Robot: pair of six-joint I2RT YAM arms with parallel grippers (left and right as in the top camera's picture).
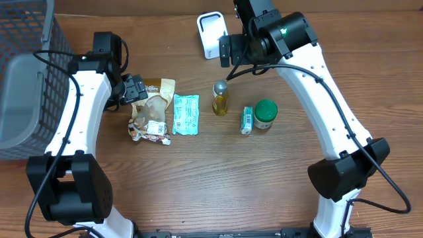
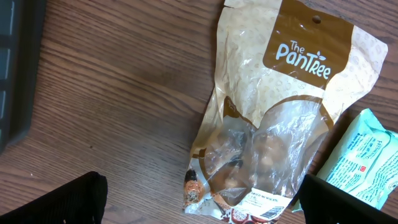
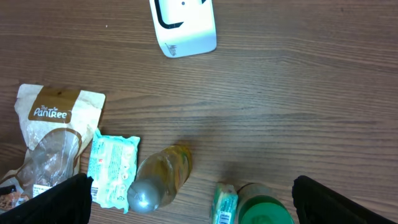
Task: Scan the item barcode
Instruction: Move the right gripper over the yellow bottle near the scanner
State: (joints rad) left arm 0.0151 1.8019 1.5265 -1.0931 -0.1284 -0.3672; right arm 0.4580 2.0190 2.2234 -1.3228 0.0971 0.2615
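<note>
Left fingers (image 2: 68,202) wide, snack pouch (image 2: 280,124) between them

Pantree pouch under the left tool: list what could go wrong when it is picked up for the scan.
1. The Pantree pouch lies flat and glossy on the table. The open left tool may slip off it or pinch only loose film.
2. The teal wipes pack lies close beside the pouch's edge, so one finger could drag it along.
3. The pouch's white label is at the end under the tool. Gripping there might hide it from the white scanner.
</note>
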